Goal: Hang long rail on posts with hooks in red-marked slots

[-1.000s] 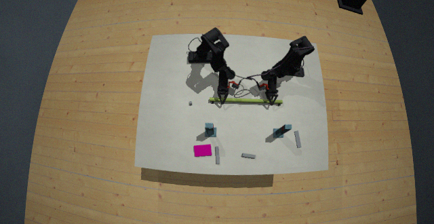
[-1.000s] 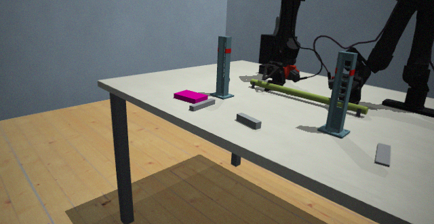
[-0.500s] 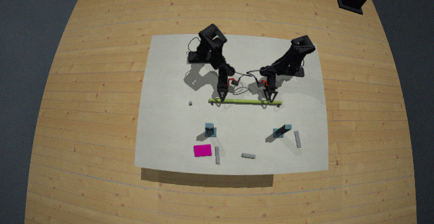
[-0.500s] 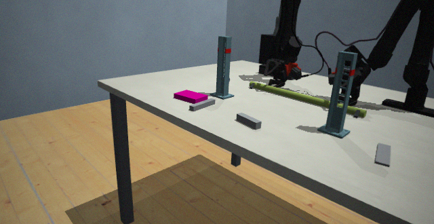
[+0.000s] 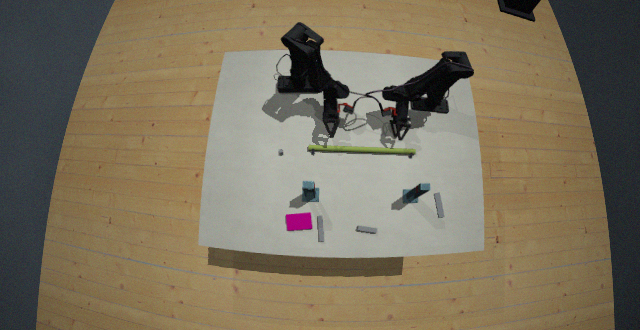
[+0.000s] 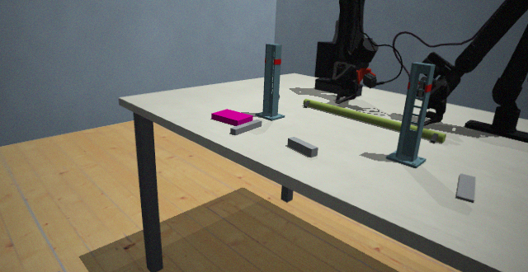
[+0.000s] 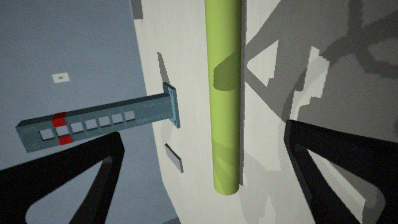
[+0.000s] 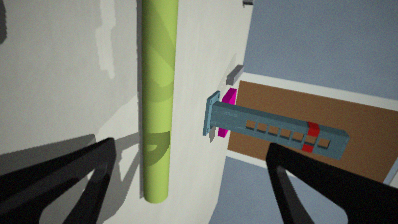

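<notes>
Rail down on the table, both grippers spread and holding nothing.

The long yellow-green round rail (image 5: 361, 150) (image 6: 359, 116) (image 7: 225, 120) (image 8: 157, 110) lay lengthwise on the pale table (image 5: 250, 170) (image 6: 351, 173) (image 7: 192, 150) (image 8: 192, 175), between the arm bases and the two upright blue-grey slotted posts, off both. Its long axis ran left arm's side to right arm's side, roughly parallel to the line through the posts; small dark hooks showed near its ends, on the post-facing side. Left gripper (image 5: 400, 136) (image 6: 431, 120) (image 7: 204, 131) stood wide apart, near the rail; right gripper (image 5: 331, 134) (image 6: 346, 100) (image 8: 192, 145) likewise. Left-side post (image 5: 411, 196) (image 6: 408, 150) (image 7: 155, 106) and right-side post (image 5: 310, 193) (image 6: 269, 86) (image 8: 227, 114) each bore a red mark high up. A flat magenta block (image 5: 299, 221) (image 6: 232, 117) (image 8: 230, 99) sat near the right-side post.
</notes>
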